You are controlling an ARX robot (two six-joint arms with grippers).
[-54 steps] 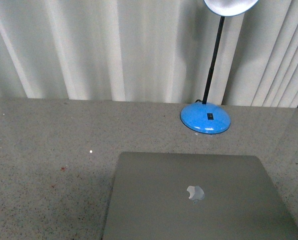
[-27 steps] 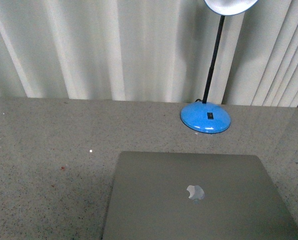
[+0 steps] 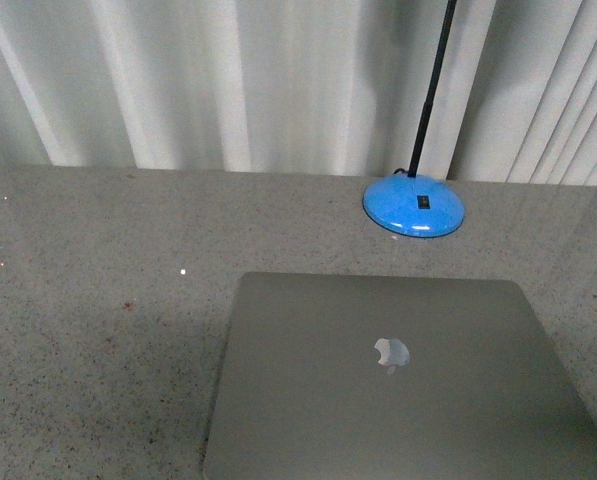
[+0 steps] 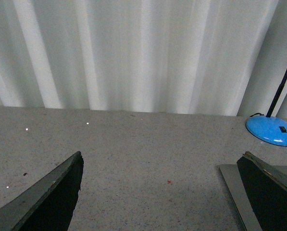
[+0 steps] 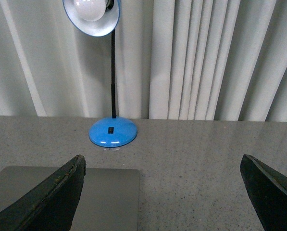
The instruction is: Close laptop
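The laptop lies shut and flat on the grey speckled table, its silver-grey lid up with the shiny apple logo showing. Neither arm shows in the front view. In the left wrist view my left gripper is open and empty over bare table, with the laptop's corner beside one finger. In the right wrist view my right gripper is open and empty, with the laptop's lid by one finger.
A desk lamp with a blue round base and black stem stands behind the laptop; its shade and bulb show in the right wrist view. White pleated curtains close off the table's far edge.
The front view has tilted down a little: the laptop and lamp base sit higher in the picture and the lamp's shade has left the top. The laptop itself has not moved.
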